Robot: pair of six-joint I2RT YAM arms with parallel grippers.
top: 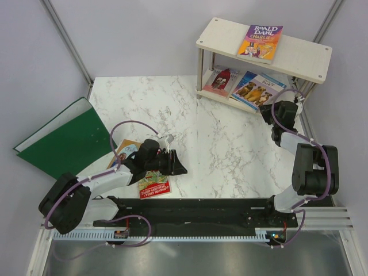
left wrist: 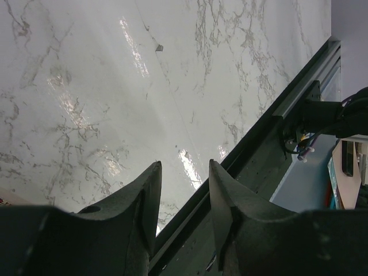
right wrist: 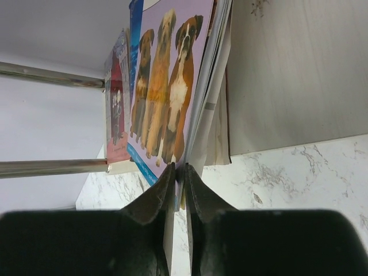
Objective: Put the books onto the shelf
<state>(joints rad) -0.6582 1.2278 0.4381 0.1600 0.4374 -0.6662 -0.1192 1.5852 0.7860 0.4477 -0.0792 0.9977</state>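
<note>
Right tool (right wrist: 179,168): clamped the edge of the thin brown-dogs-cover paperback (right wrist: 164,92) lying on the cream two-tier metal-legged shelf's (top: 302,57) lower board.
Left tool (left wrist: 184,172): stood apart, holding nothing, over the white marble worktop (left wrist: 115,86).

A large green folder (top: 63,141) lies at the left of the white marble surface (top: 230,149), reaching past its left edge. A black mounting rail (top: 195,214) runs along the near edge.

"ROALD DAHL" on purple-yellow book (top: 260,41) atop shelf (top: 305,57), yellow lettering on red book (top: 154,188) unreadable
</note>
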